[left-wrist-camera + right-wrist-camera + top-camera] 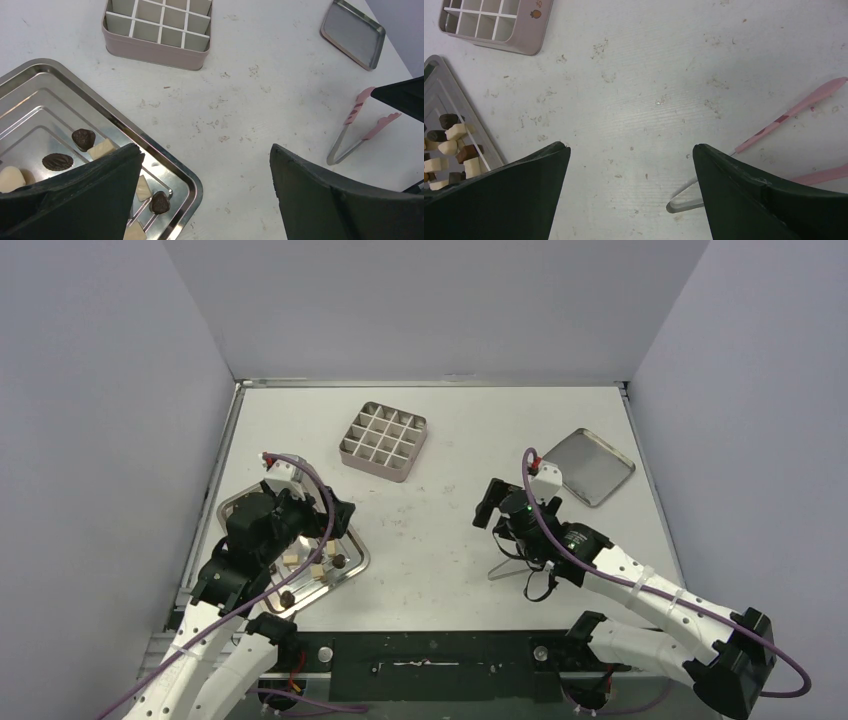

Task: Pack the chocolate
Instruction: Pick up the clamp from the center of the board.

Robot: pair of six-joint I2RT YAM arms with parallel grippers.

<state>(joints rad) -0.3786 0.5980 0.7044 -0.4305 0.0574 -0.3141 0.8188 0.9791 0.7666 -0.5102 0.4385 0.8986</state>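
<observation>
1. While both hands stand open and hold nothing, no chocolate [83, 139] sits in the gridded tin [384, 441] at upper centre of the overhead view; every visible cell is empty.
2. All pieces lie in the silver tray [100, 102] at lower left, with the left hand [204, 150] hanging above its right edge.
3. The right hand [630, 146] hovers over bare worktop [664, 75], with the pink tongs [784, 120] just beside it at right.
4. Risk: the pieces are far smaller than either hand and bunched together, so wide fingers may scatter neighbours or push them onto the tray's steps.
5. Risk: the tongs lie flat, and a grab may skid them away.
6. Risk: the cells are narrow, so an off-centre release could leave a piece on a divider or the worktop.
</observation>
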